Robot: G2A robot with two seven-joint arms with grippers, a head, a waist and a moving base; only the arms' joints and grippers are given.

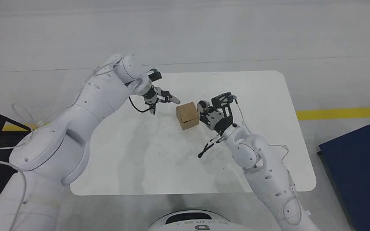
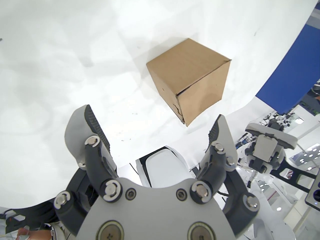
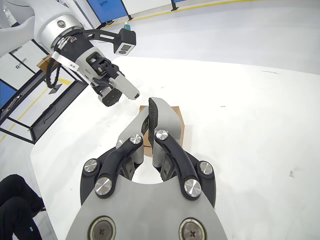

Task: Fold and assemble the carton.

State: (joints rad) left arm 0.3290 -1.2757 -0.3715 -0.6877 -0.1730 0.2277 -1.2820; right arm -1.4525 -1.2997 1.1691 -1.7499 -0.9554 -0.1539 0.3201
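At the white table (image 1: 260,144), the carton (image 1: 188,115) stands as a closed cube near the middle, with my two arms on either side of it. The left gripper (image 1: 172,98) hangs just beside one side of the box, fingers spread wide and holding nothing. In the left wrist view the carton (image 2: 190,76) sits a short way beyond the left gripper (image 2: 152,116). The right gripper (image 3: 151,106) is pinched together with nothing visible between its fingers, and its tip sits over the near edge of the carton (image 3: 181,118). I cannot tell whether it touches the cardboard. The left gripper (image 3: 125,96) hovers across the box from it.

I judge the folding to be nearly finished. All the faces I can see are up and square, but one seam in the left wrist view gapes a little and the corner below it looks frayed. As I read it, the step in hand is the final closing and squaring.

The next move, I think, calls for steadying the box from one side while the closed right tip presses that seam home. The carton looks light and could slide or tip under a hard push.
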